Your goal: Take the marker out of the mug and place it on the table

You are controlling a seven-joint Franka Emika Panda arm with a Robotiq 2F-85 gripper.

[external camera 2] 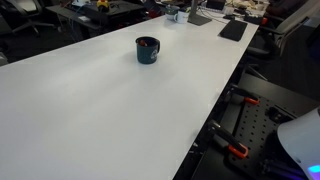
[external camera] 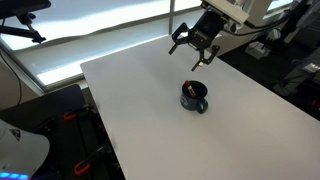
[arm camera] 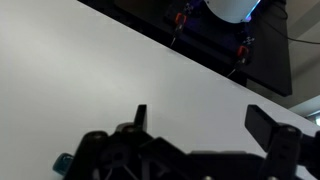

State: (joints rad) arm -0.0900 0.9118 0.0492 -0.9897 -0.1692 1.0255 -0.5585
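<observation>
The dark blue-black mug (external camera: 195,97) stands on the white table (external camera: 150,110); it also shows in an exterior view (external camera 2: 147,49), far across the tabletop (external camera 2: 110,110). The marker (external camera: 190,89) rests inside the mug, its orange-red end just showing at the rim (external camera 2: 146,43). My gripper (external camera: 192,49) hangs open and empty above the table's far edge, behind and above the mug. In the wrist view the two dark fingers (arm camera: 205,125) are spread wide over bare table (arm camera: 120,70); a small edge of the mug (arm camera: 62,161) shows at the lower left.
The table's edge runs close behind the gripper. Beyond it are a dark floor and robot base parts with red clamps (arm camera: 210,30). Office clutter and a laptop (external camera 2: 233,30) sit at the far end of the table. Black and orange clamps (external camera 2: 236,150) are beside the table.
</observation>
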